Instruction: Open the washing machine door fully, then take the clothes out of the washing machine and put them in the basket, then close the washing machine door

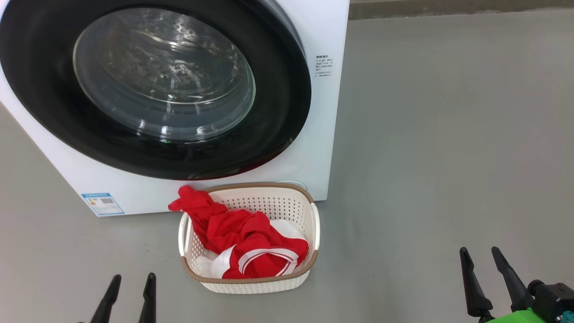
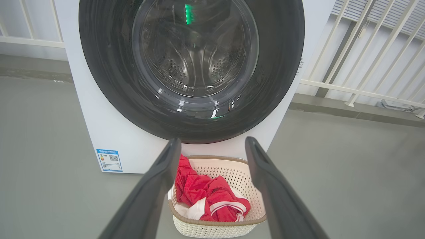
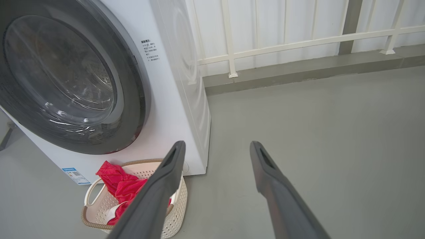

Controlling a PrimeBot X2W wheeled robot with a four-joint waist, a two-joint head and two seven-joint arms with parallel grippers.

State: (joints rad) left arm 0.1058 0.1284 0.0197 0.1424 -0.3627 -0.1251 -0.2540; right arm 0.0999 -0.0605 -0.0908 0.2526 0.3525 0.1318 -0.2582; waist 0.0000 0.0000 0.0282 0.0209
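Observation:
The white washing machine (image 1: pixel 332 112) stands ahead with its round black-rimmed door (image 1: pixel 54 112) closed flat against the front; steel drum shows through the glass. On the floor right before it sits the cream basket (image 1: pixel 314 224), holding red clothes (image 1: pixel 242 233) with white trim, one red end hanging over its left rim. My left gripper (image 1: pixel 131 279) is open at the lower left, short of the basket, with nothing between its fingers. Open too, my right gripper (image 1: pixel 481 251) hangs at the lower right, well clear of the basket. The left wrist view frames the basket (image 2: pixel 252 202) and clothes (image 2: pixel 206 196) between the fingers.
Grey floor (image 1: pixel 448 134) spreads wide to the right of the machine. A white railing (image 3: pixel 298 43) on a low kerb runs behind. A blue label (image 1: pixel 102 204) marks the machine's lower left front.

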